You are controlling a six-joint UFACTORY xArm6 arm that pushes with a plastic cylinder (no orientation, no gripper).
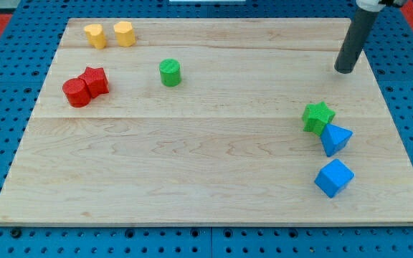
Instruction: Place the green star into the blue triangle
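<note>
Green star (318,117) sits approx 7 o'clock from my tip (344,70), already touching blue triangle (335,139) at its 4 o'clock; no jaws, just rod.

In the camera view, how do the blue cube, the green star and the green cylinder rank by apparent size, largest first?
1. blue cube, which lies nearest the view's bottom, so nearness may enlarge it.
2. green star, slightly smaller, touching the blue triangle.
3. green cylinder, smallest, but farther up the view.
</note>
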